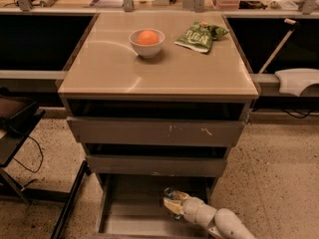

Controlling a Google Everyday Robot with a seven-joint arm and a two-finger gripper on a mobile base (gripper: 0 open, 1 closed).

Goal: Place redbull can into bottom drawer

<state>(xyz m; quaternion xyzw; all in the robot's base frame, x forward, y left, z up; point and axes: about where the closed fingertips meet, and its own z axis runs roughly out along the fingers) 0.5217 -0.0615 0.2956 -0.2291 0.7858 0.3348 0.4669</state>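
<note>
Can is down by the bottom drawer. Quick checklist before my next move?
1. Bottom drawer pulled out far enough to show its floor: ok.
2. Gripper low over the right part of the drawer floor: ok.
3. Redbull can at the gripper's tip, within the drawer's outline: ok.
4. Can resting on the floor rather than held above it: cannot tell.
5. Room between the arm and the middle drawer front for pulling back: cannot tell.
6. White bowl and green bag on top, far from the arm: ok.
</note>
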